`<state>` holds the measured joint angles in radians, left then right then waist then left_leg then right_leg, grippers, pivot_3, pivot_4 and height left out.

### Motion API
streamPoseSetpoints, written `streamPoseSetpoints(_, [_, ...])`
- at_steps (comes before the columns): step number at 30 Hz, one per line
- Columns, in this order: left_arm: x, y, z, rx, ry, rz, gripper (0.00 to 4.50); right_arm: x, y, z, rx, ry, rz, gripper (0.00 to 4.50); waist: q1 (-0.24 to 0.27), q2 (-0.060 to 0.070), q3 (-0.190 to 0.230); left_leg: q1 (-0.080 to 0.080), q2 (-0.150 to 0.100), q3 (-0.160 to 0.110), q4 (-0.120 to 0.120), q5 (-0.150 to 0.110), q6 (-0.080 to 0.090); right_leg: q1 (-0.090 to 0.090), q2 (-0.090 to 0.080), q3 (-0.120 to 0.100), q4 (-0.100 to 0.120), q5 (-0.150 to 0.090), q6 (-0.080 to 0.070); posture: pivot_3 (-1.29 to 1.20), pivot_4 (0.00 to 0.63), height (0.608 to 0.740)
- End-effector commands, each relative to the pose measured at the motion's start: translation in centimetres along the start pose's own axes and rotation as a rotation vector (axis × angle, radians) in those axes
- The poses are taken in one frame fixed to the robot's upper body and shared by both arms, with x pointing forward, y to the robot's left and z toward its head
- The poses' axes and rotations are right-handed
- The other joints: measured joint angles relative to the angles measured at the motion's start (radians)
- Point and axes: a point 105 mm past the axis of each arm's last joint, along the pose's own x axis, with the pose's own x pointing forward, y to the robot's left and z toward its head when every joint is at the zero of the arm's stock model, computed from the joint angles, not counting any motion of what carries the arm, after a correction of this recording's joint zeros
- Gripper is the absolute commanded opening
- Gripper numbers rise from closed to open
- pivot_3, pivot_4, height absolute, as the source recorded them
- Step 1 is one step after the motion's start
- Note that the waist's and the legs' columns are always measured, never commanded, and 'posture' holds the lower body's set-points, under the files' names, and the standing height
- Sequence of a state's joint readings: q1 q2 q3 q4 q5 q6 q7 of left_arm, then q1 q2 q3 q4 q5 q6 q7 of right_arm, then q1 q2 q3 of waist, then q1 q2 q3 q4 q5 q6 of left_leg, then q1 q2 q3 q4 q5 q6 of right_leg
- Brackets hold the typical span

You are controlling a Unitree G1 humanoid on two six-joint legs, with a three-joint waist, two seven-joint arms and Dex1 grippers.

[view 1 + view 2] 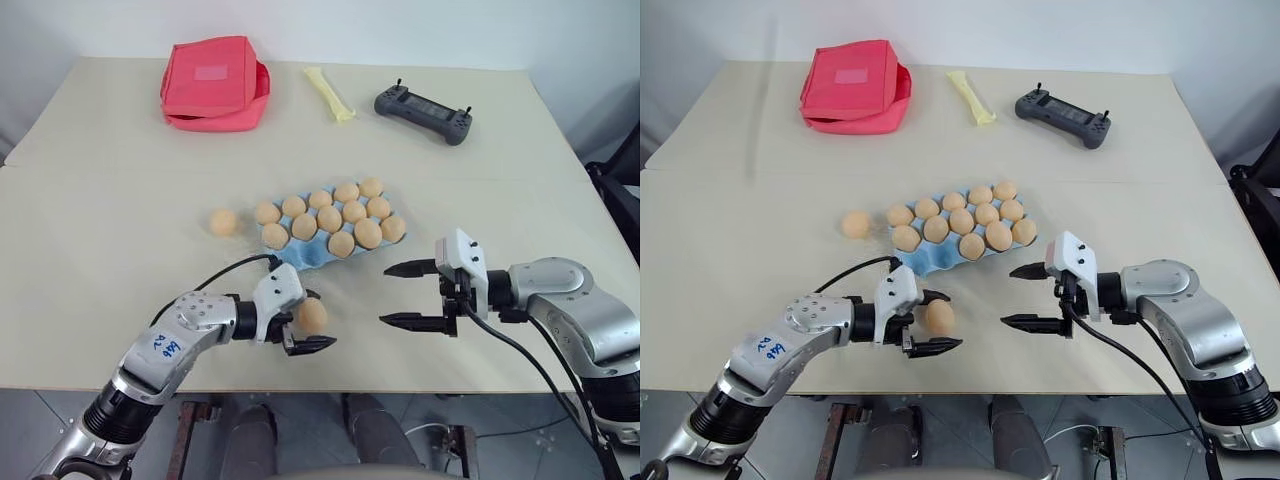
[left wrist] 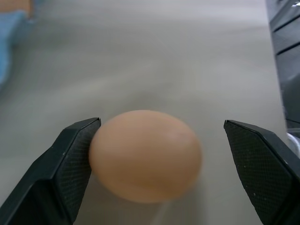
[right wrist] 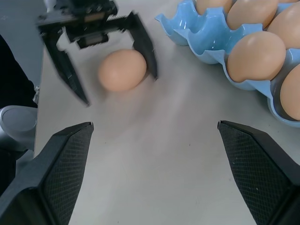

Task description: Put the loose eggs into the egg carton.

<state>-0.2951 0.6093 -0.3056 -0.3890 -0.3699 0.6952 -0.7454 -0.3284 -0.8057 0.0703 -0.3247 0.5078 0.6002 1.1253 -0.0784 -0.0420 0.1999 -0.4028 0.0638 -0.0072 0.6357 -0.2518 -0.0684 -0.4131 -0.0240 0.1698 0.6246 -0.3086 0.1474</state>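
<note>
Straddling one loose egg (image 1: pixel 312 316) near the table's front edge, the left gripper (image 1: pixel 308 325) stood with its fingers spread wide; in the left wrist view one finger pad (image 2: pixel 75 159) touched the egg's side while the other stood apart from it, and the egg rested on the table (image 1: pixel 110 200), not lifted. The right gripper (image 1: pixel 410 296) hung just to the right of it, fingers also wide apart and holding nothing, pointing back toward the left gripper across a strip of bare tabletop.

The egg carton (image 1: pixel 300 256) lay at mid-table just beyond both grippers, set at a slant, with eggs in most of its cups; at its near left corner an empty blue cup showed. A second loose egg (image 1: pixel 223 222) sat just left of the carton, apart from it.

Along the far edge lay a red pouch (image 1: pixel 213 84) at the left, a pale yellow wrapper (image 1: pixel 330 94) beside it, and a dark handheld controller (image 1: pixel 423 112) further right, all well apart from the carton. Wide bare table lay to the left of the carton and to its right, out to both side edges.
</note>
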Motion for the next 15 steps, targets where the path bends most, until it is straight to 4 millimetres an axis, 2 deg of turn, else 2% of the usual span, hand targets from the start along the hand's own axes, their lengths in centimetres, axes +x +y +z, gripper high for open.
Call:
streamPoseSetpoints(1, [0.0, 0.3, 0.1, 0.043, 0.008, 0.001, 4.5, -0.6, 0.2, 0.9, -0.03, -0.018, -0.015, 4.45, 0.0, 0.0, 0.0, 0.0, 0.0, 0.0, 0.0, 0.0, 0.0, 0.0, 0.0, 0.0, 0.0, 0.0, 0.0, 0.0, 0.15, 0.74])
streamPoseSetpoints(4, [0.1, 0.5, 0.1, 0.057, 0.001, 0.006, 3.95, -0.6, 0.1, 1.0, -0.029, -0.018, -0.02, 4.5, -0.001, 0.0, 0.0, 0.0, 0.0, 0.0, 0.0, 0.0, 0.0, 0.0, 0.0, 0.0, 0.0, 0.0, 0.0, 0.0, 0.15, 0.74])
streamPoseSetpoints(8, [0.2, 0.3, 0.1, 0.062, -0.004, 0.001, 2.71, -0.6, 0.1, 1.1, -0.029, -0.018, -0.024, 4.5, 0.0, 0.0, 0.0, 0.0, 0.0, 0.0, 0.0, 0.0, 0.0, 0.0, 0.0, 0.0, 0.0, 0.0, 0.0, 0.0, 0.15, 0.74])
streamPoseSetpoints(9, [0.2, 0.3, 0.1, 0.064, -0.006, 0.0, 2.55, -0.6, 0.1, 1.1, -0.029, -0.018, -0.025, 4.5, 0.001, 0.0, 0.0, 0.0, 0.0, 0.0, 0.0, 0.0, 0.0, 0.0, 0.0, 0.0, 0.0, 0.0, 0.0, 0.0, 0.15, 0.74])
streamPoseSetpoints(12, [0.1, 0.3, 0.7, 0.073, -0.037, 0.002, 2.51, -0.6, 0.1, 1.1, -0.03, -0.017, -0.027, 4.5, 0.001, 0.0, 0.0, 0.0, 0.0, 0.0, 0.0, 0.0, 0.0, 0.0, 0.0, 0.0, 0.0, 0.0, 0.0, 0.0, 0.15, 0.74])
streamPoseSetpoints(15, [-0.1, 0.3, 2.6, 0.075, -0.115, 0.002, 2.5, -0.7, 0.0, 1.1, -0.032, -0.016, -0.029, 4.5, 0.002, 0.0, 0.0, 0.0, 0.0, 0.0, 0.0, 0.0, 0.0, 0.0, 0.0, 0.0, 0.001, 0.0, 0.0, 0.0, 0.15, 0.74])
